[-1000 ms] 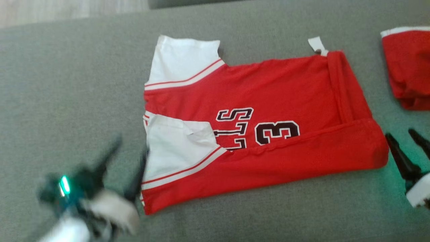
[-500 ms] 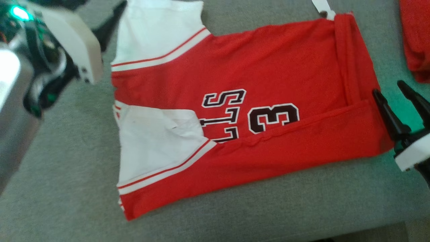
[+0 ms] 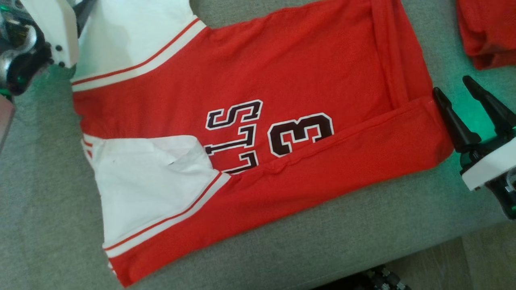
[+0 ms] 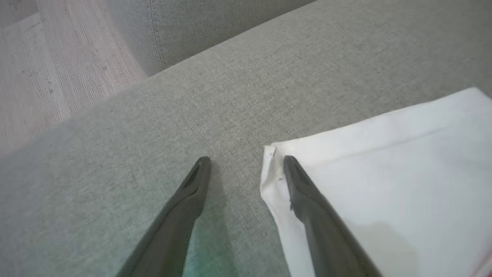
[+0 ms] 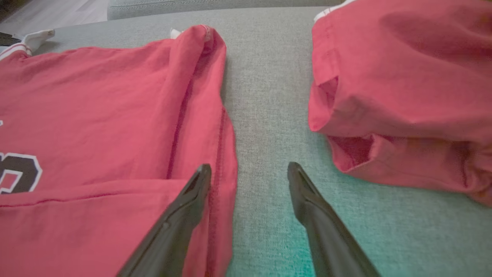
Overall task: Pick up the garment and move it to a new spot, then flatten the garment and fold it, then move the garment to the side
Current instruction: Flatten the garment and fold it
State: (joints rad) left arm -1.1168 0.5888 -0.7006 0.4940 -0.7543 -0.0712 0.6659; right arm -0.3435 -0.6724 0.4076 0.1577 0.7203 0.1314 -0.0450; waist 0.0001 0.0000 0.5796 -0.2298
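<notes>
Head view: the soft red-and-white sports jersey (image 3: pixel 250 121) lies partly folded on the grey fabric cushion (image 3: pixel 40 201). The right claw (image 3: pixel 452 85) is empty and spread wide by its hem corner.

Left wrist view: the left claw (image 4: pixel 246 159), empty and fully spread, straddles the white sleeve corner (image 4: pixel 271 154).

Right wrist view: the hem edge lies between the fingers. The cloth looks light and limp, so it is probably best pinched at these corners.

1. This looks like a home living room.
2. The things lie on a grey woven-fabric sofa seat (image 3: pixel 282 257), and a seamed, upholstered back panel (image 4: pixel 200 27) rises at its far side.
3. A pale wood-plank floor (image 4: pixel 42 77) shows past the seat's far left and past its near edge.
4. Clothes lie on the seat: a red-and-white jersey (image 3: pixel 282 72) and, to its right, a second red garment (image 3: pixel 487 32).
</notes>
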